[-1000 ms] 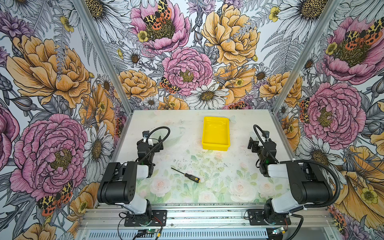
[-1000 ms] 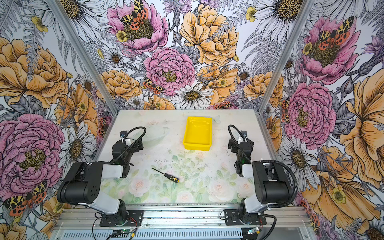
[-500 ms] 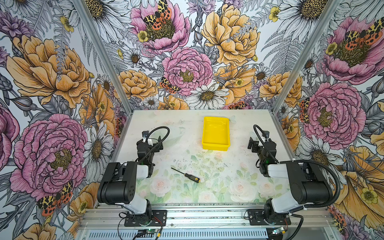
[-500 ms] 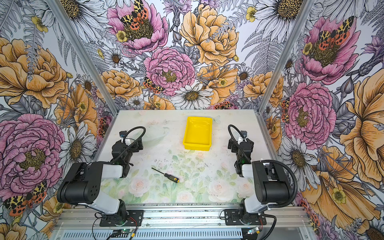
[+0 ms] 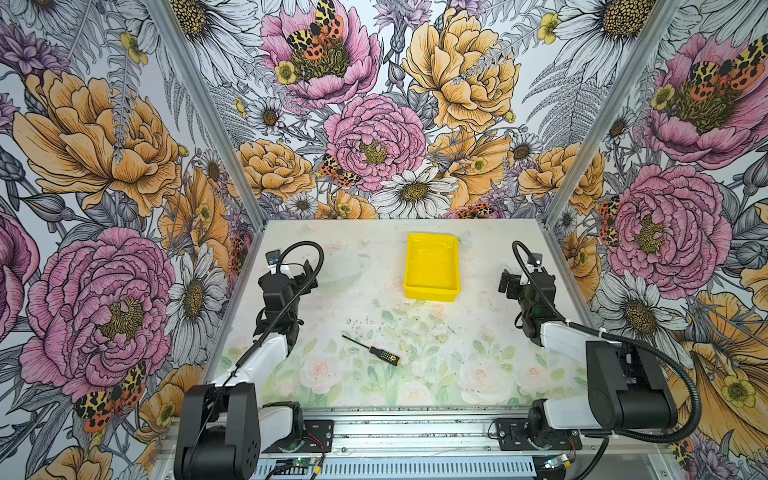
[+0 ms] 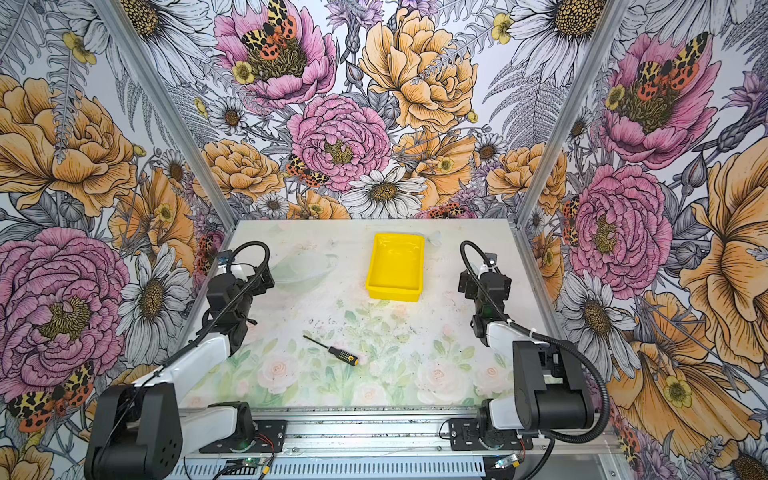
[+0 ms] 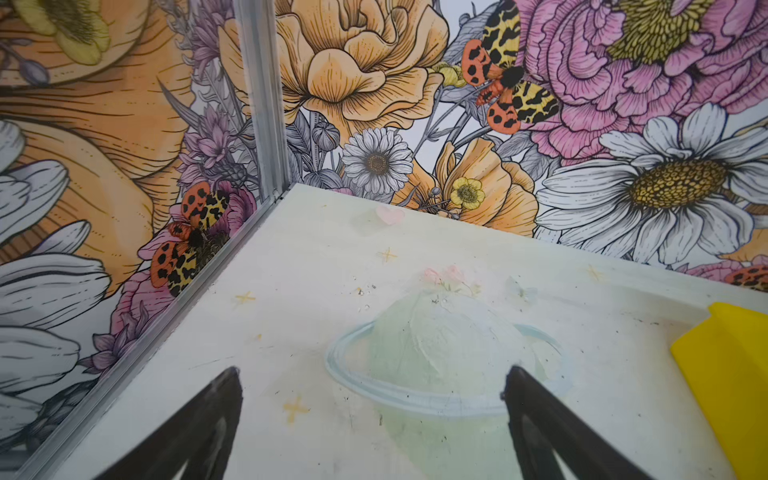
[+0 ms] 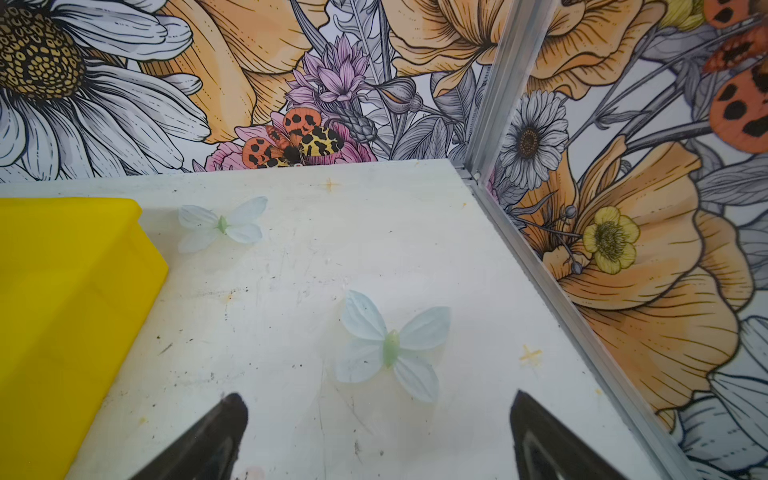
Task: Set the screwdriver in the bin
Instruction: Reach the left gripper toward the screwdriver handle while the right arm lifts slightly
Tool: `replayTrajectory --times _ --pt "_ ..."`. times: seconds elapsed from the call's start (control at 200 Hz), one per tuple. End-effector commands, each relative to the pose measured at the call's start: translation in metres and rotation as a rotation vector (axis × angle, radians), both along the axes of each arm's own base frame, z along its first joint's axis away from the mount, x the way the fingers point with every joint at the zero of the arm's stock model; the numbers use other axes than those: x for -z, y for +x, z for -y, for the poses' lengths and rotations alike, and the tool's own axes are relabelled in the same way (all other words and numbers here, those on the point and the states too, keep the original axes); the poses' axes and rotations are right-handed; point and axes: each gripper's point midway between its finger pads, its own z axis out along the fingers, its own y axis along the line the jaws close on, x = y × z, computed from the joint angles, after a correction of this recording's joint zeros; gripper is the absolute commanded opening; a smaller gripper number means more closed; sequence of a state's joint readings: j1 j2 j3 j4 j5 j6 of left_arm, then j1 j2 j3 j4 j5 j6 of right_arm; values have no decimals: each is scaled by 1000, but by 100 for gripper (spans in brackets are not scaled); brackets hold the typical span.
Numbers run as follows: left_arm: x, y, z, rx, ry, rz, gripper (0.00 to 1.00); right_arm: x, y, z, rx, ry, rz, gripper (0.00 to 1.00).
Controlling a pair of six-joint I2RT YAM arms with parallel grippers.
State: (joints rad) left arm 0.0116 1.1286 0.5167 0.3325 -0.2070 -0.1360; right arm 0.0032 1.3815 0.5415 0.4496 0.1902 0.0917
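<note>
Screwdriver (image 5: 376,352) lies mid-table, well apart from bin (image 5: 432,266) and both wide-spread grippers, left (image 7: 370,399), right (image 8: 378,419).

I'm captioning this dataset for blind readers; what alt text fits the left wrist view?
The open left hand, its two dark fingertips spread wide and holding nothing, hovers over a pale painted table. A corner of the yellow bin shows at one edge, and flowered walls rise behind.
</note>
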Motion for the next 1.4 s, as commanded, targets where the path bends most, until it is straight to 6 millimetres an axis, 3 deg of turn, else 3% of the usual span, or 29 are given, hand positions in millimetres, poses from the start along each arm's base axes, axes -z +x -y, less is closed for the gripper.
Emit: replayTrajectory --times 0.0,0.175,0.28,0.52,0.726,0.901,1.106,1.396 --pt "10 -21 -9 -108 -94 -122 99 14 -19 -8 -16 -48 -155 99" --pt "6 -37 18 -99 -162 -247 99 -5 -39 -19 53 -19 -178 100" --pt "18 -42 40 -70 -246 -349 99 -12 -50 -30 43 4 -202 99" --pt "24 -49 104 23 -381 -433 99 -27 -68 -61 -79 -54 -241 99" --pt "56 -62 156 52 -446 -583 99 -48 -74 -82 -200 -21 -209 100" --pt "84 -84 196 92 -352 -729 99 -44 -74 -99 -281 -42 -250 100" --pt "107 -111 226 133 -350 -851 99 -39 -77 -119 -380 -31 -274 100" --pt "140 -147 235 101 -290 -1023 99 -51 -86 -141 -514 -31 -240 99"
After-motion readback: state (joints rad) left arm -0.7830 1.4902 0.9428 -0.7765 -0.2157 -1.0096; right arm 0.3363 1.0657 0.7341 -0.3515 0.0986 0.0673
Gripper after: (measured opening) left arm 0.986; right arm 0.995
